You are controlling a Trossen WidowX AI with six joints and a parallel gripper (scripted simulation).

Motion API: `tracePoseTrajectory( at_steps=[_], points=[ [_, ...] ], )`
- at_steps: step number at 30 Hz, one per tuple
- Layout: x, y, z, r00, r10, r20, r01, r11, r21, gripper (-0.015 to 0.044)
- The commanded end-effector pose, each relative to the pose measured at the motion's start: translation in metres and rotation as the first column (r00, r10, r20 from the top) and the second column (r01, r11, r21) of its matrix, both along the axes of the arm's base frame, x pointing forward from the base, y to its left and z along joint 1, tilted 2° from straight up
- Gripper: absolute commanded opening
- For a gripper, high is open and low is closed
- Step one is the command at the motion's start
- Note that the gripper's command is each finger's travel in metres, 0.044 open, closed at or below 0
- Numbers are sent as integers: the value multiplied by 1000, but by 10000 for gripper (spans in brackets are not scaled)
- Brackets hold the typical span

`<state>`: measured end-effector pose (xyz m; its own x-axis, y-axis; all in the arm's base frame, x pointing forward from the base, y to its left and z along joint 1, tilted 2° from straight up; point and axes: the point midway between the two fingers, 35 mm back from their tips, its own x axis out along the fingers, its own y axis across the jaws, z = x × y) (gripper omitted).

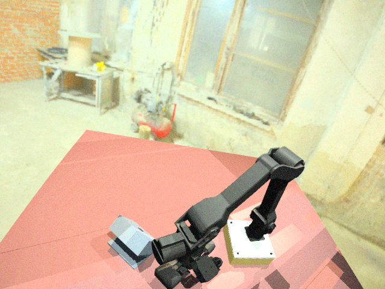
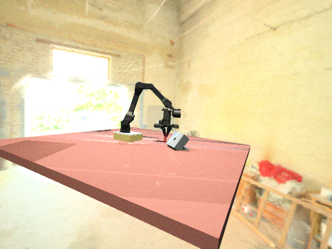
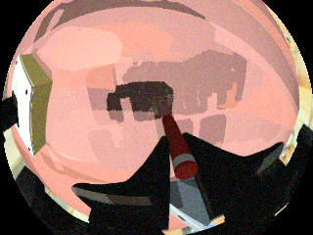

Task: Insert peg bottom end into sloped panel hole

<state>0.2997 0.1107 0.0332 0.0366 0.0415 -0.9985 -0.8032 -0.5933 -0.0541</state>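
The round red peg (image 2: 165,139) (image 3: 172,128) stands upright, its bottom end at or very near the table top. My gripper (image 2: 165,135) (image 3: 175,139) points straight down and is shut on the peg, with one dark finger on each side of it. In the top view the fingertips and the peg are hidden by the arm. The grey-blue sloped panel block (image 1: 132,238) (image 2: 181,141) (image 3: 188,198) stands close beside the gripper. Its round hole (image 2: 174,138) shows as a dark spot in the sloped face in the exterior view, with nothing in it.
The arm's base is on a white-topped, yellow-sided block (image 1: 234,239) (image 2: 128,137) (image 3: 40,100), on the other side of the peg from the panel. The pinkish-red table (image 1: 124,174) (image 2: 134,171) carries patchy shadows. The table's edge (image 2: 107,199) shows in the exterior view.
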Motion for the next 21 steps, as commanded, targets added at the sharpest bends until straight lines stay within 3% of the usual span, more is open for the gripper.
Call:
tracePoseTrajectory(
  at_steps=[1,21],
  points=[
    [0,0,0,1000,0,1,0,1000,0,6],
    [0,-3,66,1000,2,-6,-2,1000,0,0]
  ],
)
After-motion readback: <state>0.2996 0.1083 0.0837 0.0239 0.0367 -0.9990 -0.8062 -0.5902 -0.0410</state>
